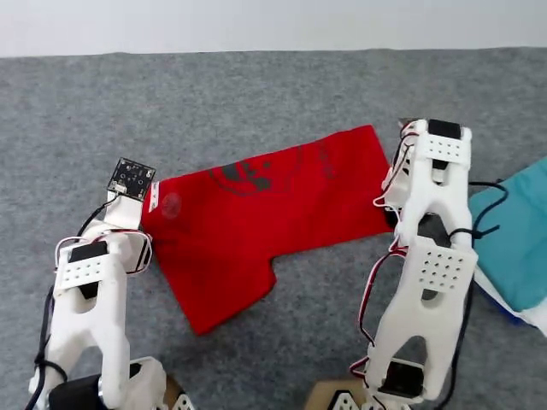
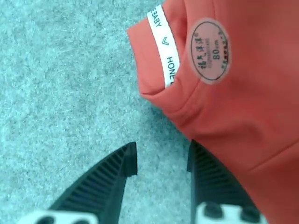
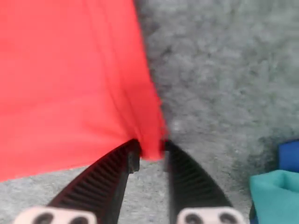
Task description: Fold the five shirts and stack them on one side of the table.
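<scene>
A red shirt [image 1: 265,213] lies spread flat on the grey table, with a dark print near its far edge. Its collar end, with a white label [image 2: 164,44] and a round sticker [image 2: 210,51], points toward the left arm. My left gripper [image 2: 161,163] stands open just above the table, right beside the collar's edge, with nothing between its fingers. My right gripper [image 3: 150,154] is closing on the corner of the red shirt [image 3: 70,84] at its hem end. In the high view the right arm [image 1: 427,256] covers that corner.
A teal shirt [image 1: 517,239] lies at the table's right edge beyond the right arm, with blue cloth [image 3: 289,156] and something white [image 1: 534,318] under it. The teal cloth [image 3: 275,193] is close to my right gripper. Bare grey table [image 1: 256,94] stretches behind the red shirt.
</scene>
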Motion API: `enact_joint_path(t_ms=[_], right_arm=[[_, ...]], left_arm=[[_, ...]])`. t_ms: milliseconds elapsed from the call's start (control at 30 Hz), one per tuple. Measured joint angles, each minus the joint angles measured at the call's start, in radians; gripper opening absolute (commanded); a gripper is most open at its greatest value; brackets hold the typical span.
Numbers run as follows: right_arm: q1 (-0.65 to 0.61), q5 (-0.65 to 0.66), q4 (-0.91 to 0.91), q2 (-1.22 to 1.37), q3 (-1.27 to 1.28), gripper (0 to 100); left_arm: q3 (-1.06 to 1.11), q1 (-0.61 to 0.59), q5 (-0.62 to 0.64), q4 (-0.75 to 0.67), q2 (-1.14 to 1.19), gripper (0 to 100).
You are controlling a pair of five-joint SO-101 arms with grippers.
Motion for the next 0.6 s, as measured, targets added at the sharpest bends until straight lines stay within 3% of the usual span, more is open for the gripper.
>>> enact_joint_path(t_ms=[400, 600], right_arm=[[-0.118, 0.0, -0.005, -0.149, 0.002, 0.9], [-0.204, 0.014, -0.118, -0.203, 0.002, 0.9]], left_arm=[[0.0, 0.0, 0.0, 0.0, 0.0, 18], [0.017, 0.0, 0.0, -0.009, 0.0, 18]])
